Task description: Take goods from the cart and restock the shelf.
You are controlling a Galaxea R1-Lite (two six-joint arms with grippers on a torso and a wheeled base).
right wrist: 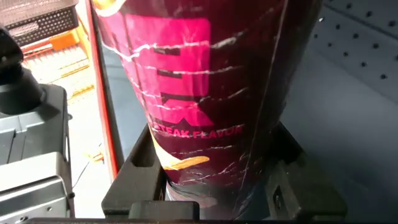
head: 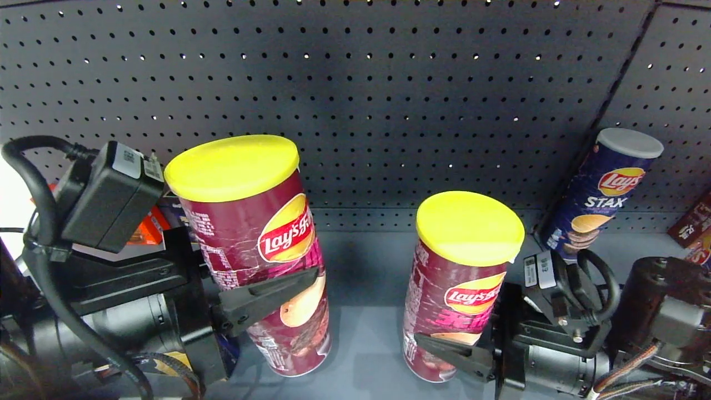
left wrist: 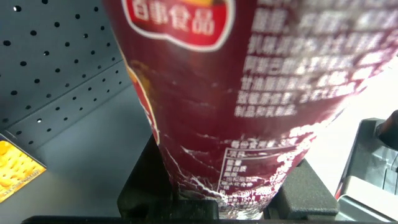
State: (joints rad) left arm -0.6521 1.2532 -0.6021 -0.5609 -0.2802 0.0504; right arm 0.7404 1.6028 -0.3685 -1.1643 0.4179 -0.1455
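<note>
Pegboard (head: 389,83) behind grey shelf (head: 366,266). My left pincer (head: 266,291) grips the left can (head: 244,222) and my right pincer (head: 447,347) the right can (head: 461,278), both low at the shelf's front. I judge this the placing step. Next: seat the bases flat, let go, back out.

- 2 cans are held upright at the shelf (head: 366,261), side by side and well apart, before the pegboard (head: 389,83).
- The left can (head: 250,233) is nearer the front than the pegboard's foot; the right can (head: 461,266) is to its right.
- The left gripper (head: 278,291) comes in from the left and clasps the left can at mid-height, 1 finger across its front.
- The right gripper (head: 444,347) comes in from the right and clasps the right can low down, near its base.
- A 3rd can (head: 600,200) stands behind and right of the right can, close to the pegboard.
- Packs (head: 694,222) lie right of the 3rd can, at the shelf's right end.
- A box (head: 145,229) lies behind and left of the left can.
</note>
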